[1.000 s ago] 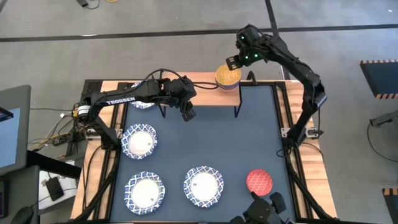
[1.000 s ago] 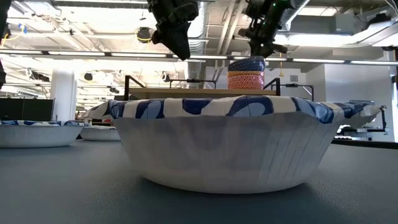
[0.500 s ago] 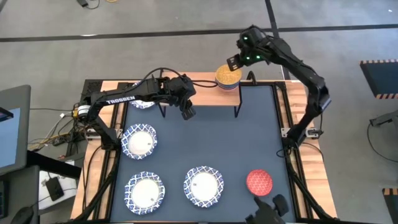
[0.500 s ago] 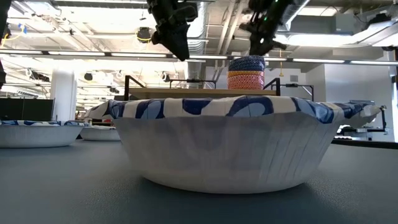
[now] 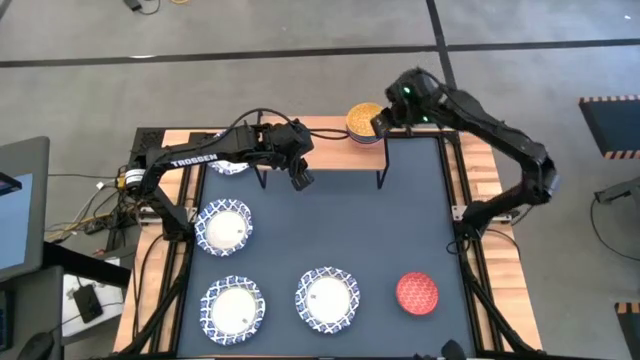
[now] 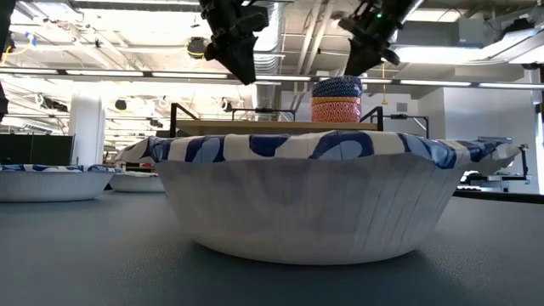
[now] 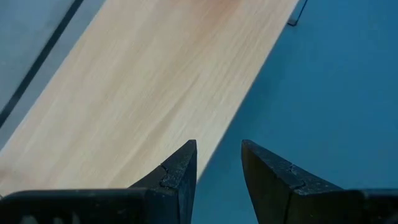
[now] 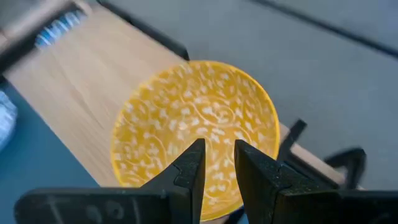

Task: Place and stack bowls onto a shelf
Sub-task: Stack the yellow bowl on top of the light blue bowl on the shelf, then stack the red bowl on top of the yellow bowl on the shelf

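My right claw (image 5: 381, 122) hangs in the air just beside the yellow bowl (image 5: 365, 120), and its two fingers (image 8: 189, 171) stand a little apart with nothing between them. The yellow bowl sits on top of a small stack at the right end of the shelf (image 5: 330, 160); from the side I see a blue bowl (image 6: 337, 87) over a red patterned one (image 6: 336, 110). My left claw (image 5: 299, 180) hangs over the front edge of the shelf near its left end, fingers (image 7: 177, 177) a little apart too, holding nothing. On the dark blue bench (image 5: 400, 220) lie three white bowls with blue rims (image 5: 224, 227) and one red bowl (image 5: 418, 292). Another white bowl (image 5: 229, 166) peeks out under my left arm, by the shelf's left end
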